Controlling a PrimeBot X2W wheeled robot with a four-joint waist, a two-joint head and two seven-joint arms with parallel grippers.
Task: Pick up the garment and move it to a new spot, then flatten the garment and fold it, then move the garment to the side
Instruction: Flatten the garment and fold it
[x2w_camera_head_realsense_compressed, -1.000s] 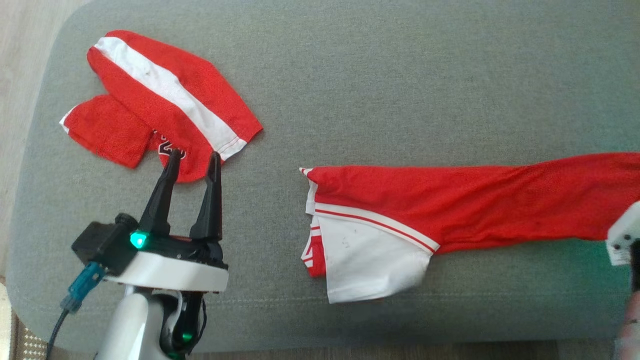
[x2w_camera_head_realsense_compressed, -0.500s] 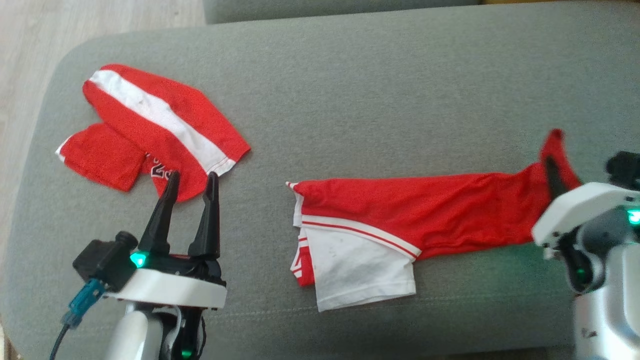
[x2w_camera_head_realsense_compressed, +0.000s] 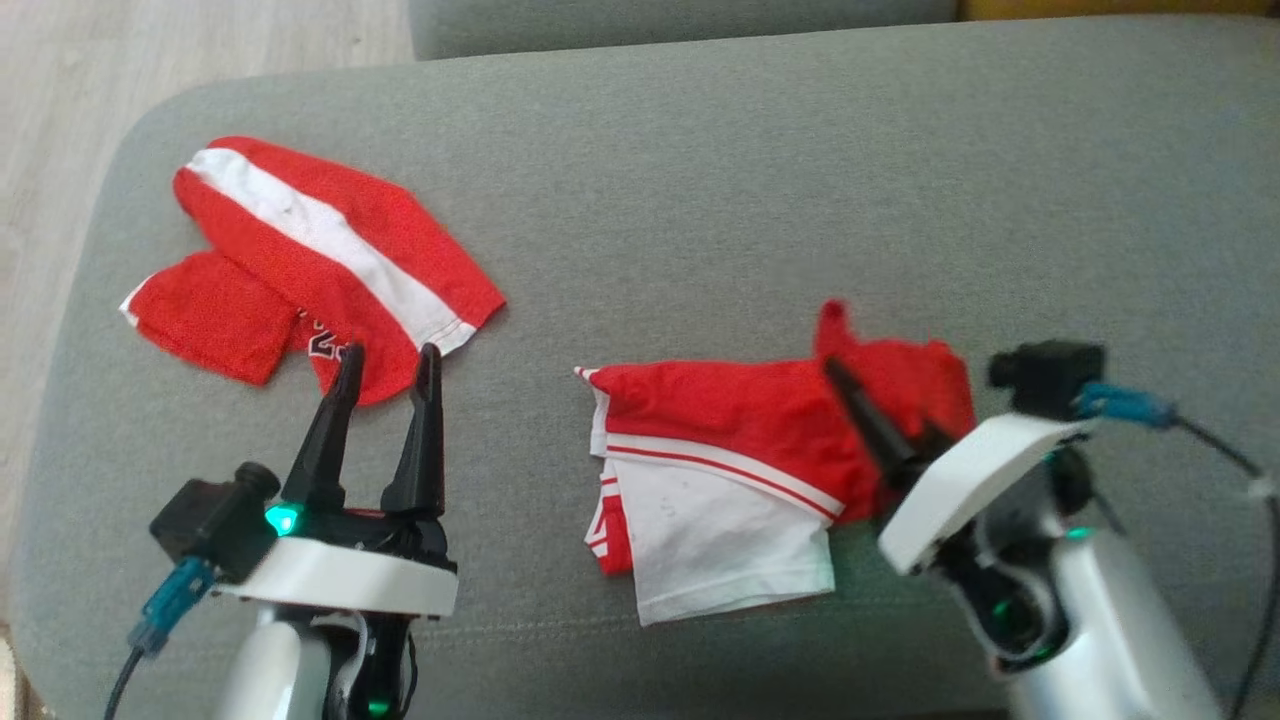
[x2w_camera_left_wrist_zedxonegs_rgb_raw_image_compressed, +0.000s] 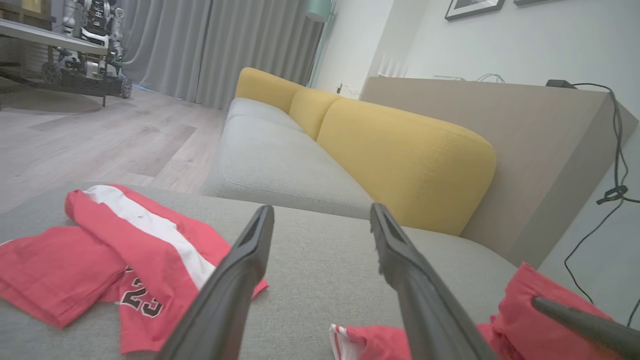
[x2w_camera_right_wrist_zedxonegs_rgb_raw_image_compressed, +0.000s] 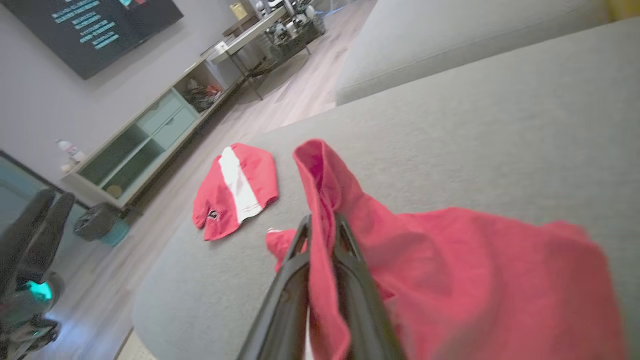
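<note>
Pinched between the nearly closed fingers of the right gripper (x2w_camera_right_wrist_zedxonegs_rgb_raw_image_compressed: 322, 225): a red fold of the garment (x2w_camera_head_realsense_compressed: 720, 410), lifted and bunched at that end. Beyond the fold, lying on the middle of the grey sofa cushion (x2w_camera_head_realsense_compressed: 700, 180), white sleeve panel and striped trim toward the robot's left. Further left, left gripper (x2w_camera_head_realsense_compressed: 391, 352) with fingers spread wide, nothing between them, tips near the edge of a second red piece (x2w_camera_head_realsense_compressed: 330, 250) with a white stripe and a number, well apart from the garment.
</note>
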